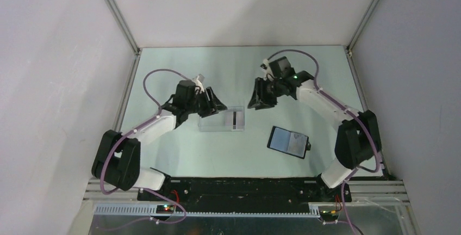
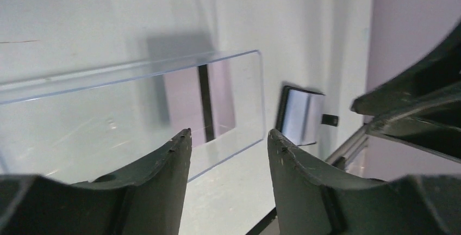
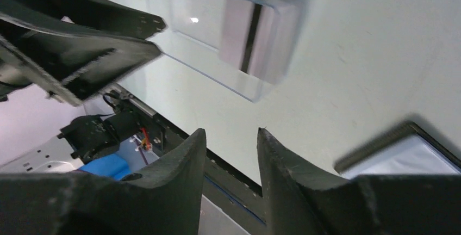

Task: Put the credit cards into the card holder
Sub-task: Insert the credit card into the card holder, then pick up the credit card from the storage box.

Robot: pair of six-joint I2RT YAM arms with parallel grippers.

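Left claw [image 1: 213, 104]: stands open, fingers [image 2: 163, 164] well apart, grips nothing, hangs at the far left corner of the clear box [image 1: 217, 122]; cannot tell whether touching it. In its own wrist view, points across the near wall of that box toward the dark-striped end. Right claw [image 1: 261, 99]: also open, though by a narrower gap between the fingers [image 3: 182, 164], holds nothing, hovers beyond the right end of the box and farther back than the card holder [image 1: 288, 141], apart from both. Below all of it, the pale greenish table [image 1: 217, 156]. On it, near the middle, the clear box, long side running left to right. To the right of the box and nearer the arm bases, well apart from it, the card holder: lies spread open and flat, pale inner face up, black rim around, small tab at its right edge. Smallest, the credit cards [image 1: 235, 119]: sit inside the box at its right end, pale with a dark stripe across; cannot tell how many
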